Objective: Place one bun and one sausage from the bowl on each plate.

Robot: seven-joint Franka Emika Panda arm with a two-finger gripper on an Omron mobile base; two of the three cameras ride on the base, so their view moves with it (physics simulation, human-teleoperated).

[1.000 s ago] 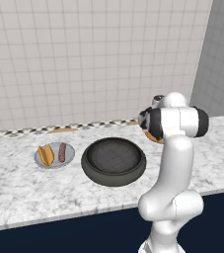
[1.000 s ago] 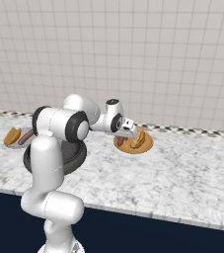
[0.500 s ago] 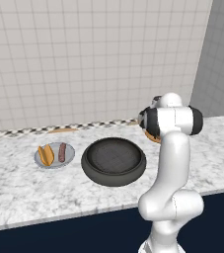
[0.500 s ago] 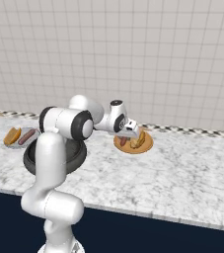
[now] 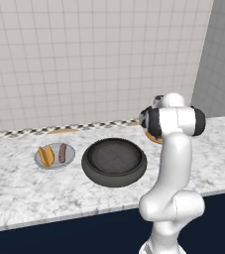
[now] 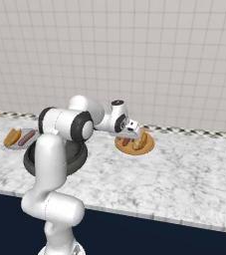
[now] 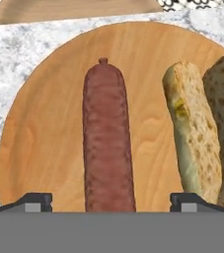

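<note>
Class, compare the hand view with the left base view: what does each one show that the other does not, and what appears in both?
Hand view alone: a sausage lying flat on the orange-brown plate, a bun beside it, and the open pincer with its tips on either side of the sausage.

Left base view alone: the dark bowl, empty, and the light grey plate carrying a second bun and a second sausage.

Both share: the marble counter and an edge of the orange-brown plate behind the arm.
</note>
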